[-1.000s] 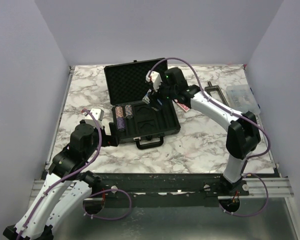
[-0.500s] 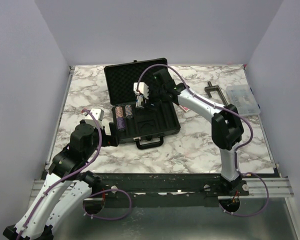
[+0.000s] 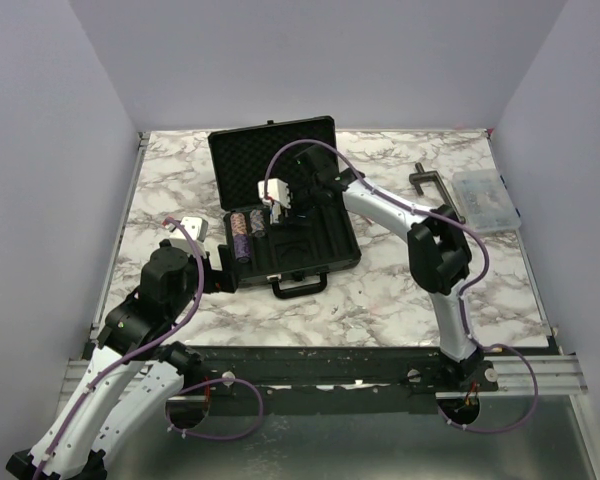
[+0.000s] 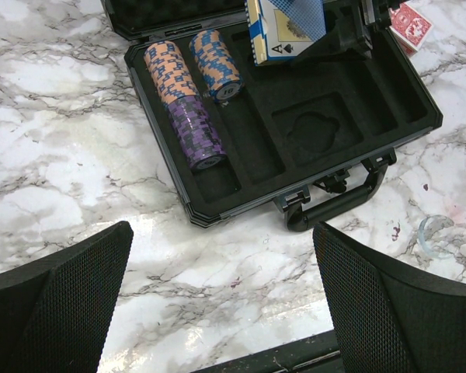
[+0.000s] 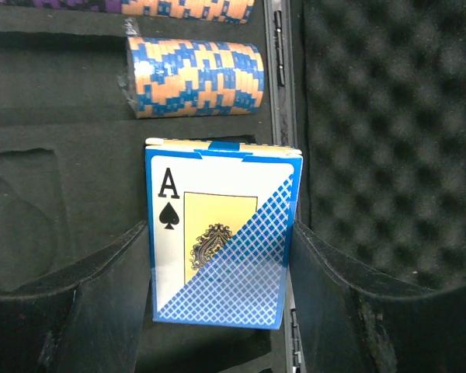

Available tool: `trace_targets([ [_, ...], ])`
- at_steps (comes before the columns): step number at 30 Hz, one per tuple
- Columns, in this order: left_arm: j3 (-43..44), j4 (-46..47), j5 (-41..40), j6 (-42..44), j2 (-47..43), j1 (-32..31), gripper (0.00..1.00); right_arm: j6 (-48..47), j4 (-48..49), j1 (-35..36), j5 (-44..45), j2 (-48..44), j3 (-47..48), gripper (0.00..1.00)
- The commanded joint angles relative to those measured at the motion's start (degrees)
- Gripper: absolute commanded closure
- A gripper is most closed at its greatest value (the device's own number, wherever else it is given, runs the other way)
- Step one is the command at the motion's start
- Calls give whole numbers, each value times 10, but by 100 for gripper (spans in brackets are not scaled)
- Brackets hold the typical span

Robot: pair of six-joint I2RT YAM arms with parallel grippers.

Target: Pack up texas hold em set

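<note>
The right end effector (image 5: 217, 311) was clamped on the long sides of the blue deck (image 5: 217, 233), holding it over the open case (image 4: 357, 101) beside the blue-orange chips (image 5: 194, 76), while the left end effector (image 4: 221, 303), fingers apart, hovered farther off at the case's front.

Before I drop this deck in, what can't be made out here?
Blue card deck box: underside and what's below, hidden by itself, right wrist view.
Red card deck: left wrist view, cut by top edge.
Clear plastic compartment box contents: top view, too small.
</note>
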Motion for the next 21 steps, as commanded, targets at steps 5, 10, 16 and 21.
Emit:
trace_targets([
  [5,-8,6,-11,8,2,1,2,-48,-20,7,49,47,62,68],
  [10,-9,6,-14,8,-2,1,2,-65,-55,12,76,60,67,68],
  [16,-9,6,-14,8,-2,1,2,-73,-98,16,97,50,54,62],
  [21,-8,6,-13,8,-2,0,2,-66,-128,19,101,36,48,36],
])
